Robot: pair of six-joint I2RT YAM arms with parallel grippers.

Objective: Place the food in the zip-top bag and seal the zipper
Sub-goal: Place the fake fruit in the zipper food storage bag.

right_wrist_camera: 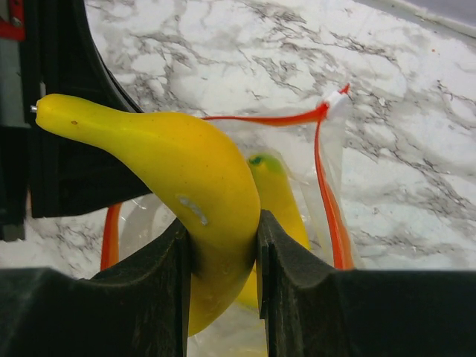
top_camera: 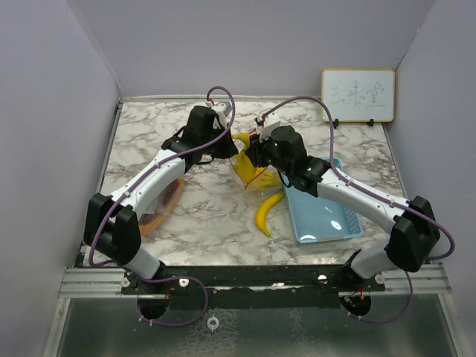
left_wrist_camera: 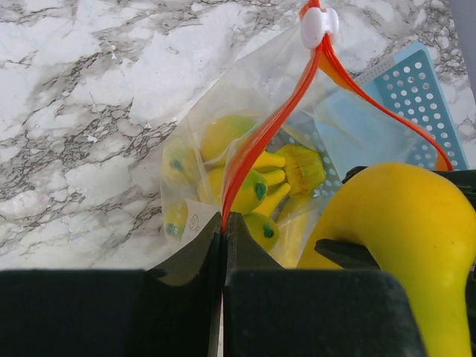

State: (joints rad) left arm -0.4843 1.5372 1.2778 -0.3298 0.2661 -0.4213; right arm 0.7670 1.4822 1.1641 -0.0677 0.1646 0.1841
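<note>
Right gripper [right_wrist_camera: 223,227] clamps banana [right_wrist_camera: 186,171] by bag [left_wrist_camera: 238,97] — whiteboard [top_camera: 358,95] (handwriting illegible).

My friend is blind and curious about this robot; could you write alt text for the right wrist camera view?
The right gripper clamps a yellow toy banana just in front of a clear zip-top bag with its orange zipper open. Another yellow toy food sits inside, and a marble table lies beneath.

1. White counter [top_camera: 208,216] with grey marble veining.
2. Clear zip-top bag [left_wrist_camera: 216,104], orange-red zipper strip [left_wrist_camera: 256,145], white slider [left_wrist_camera: 318,26].
3. Yellow banana [right_wrist_camera: 201,178]; green-tipped yellow ones inside bag.
4. Light blue perforated basket [left_wrist_camera: 416,89].
</note>
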